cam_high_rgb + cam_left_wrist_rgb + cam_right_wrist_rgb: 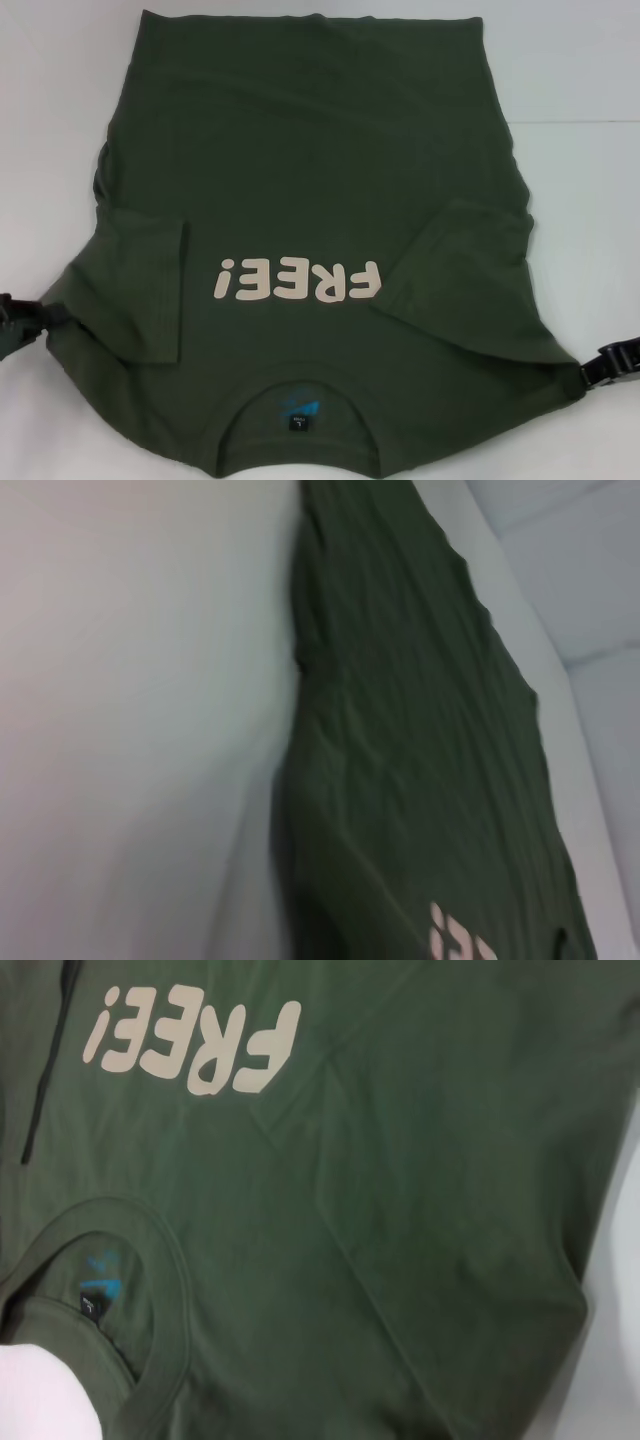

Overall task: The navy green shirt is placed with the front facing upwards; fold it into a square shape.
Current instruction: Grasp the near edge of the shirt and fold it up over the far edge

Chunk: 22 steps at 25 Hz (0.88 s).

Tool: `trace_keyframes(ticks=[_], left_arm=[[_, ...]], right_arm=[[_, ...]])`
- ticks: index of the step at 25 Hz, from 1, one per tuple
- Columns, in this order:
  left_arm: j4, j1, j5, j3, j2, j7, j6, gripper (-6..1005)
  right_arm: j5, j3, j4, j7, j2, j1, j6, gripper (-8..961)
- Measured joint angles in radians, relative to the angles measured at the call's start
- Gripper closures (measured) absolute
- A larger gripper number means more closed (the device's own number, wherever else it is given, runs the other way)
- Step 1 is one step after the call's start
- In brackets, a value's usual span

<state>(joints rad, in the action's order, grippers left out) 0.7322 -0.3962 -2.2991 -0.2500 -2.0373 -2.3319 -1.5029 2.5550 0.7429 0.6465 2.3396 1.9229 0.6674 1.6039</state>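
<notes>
We see our left gripper [30, 322] low at the near left edge of the head view, pinching the edge by the folded-in left sleeve of the dark olive-green short-sleeved cotton shirt [310, 200]; its fingers are closed. Our right gripper [608, 368] sits at the near right edge, just at the shirt's right shoulder corner, and its fingers are closed on it. Between the two grippers the shirt lies flat, front up, on the white counter [580, 80], with its round collar [300, 400] nearest us and a small blue label [300, 410] inside it. Just beyond the collar, the cream "FREE!" lettering [297, 280] runs across the chest, upside down to us. Both sleeves are folded inward over the body, one on each side of the lettering. Farther from the fingers, the body of the shirt stretches away, wrinkled along its left edge, and the hem lies at the far end of the counter.
</notes>
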Motion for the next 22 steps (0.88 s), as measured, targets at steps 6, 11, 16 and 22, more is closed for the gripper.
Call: trace_keyframes(ticks=[6,11,16,22], left_arm=[[0.033,0.009,-0.030,-0.014,0.002,0.037,-0.096,993],[0.076,0.015,-0.105,-0.014,0.002,0.082,-0.192,992],[0.101,0.031,-0.170,-0.014,0.003,0.092,-0.233,992],[0.127,0.044,-0.210,-0.013,0.002,0.094,-0.269,992]], right_arm=[[0.004,0.002,0.001,-0.015,-0.008,-0.007,0.037,904],[0.005,0.006,0.001,-0.024,-0.013,-0.018,0.078,899],[0.006,0.008,0.001,-0.048,-0.014,-0.041,0.136,895],[0.004,-0.006,0.001,-0.053,-0.014,-0.057,0.145,889]])
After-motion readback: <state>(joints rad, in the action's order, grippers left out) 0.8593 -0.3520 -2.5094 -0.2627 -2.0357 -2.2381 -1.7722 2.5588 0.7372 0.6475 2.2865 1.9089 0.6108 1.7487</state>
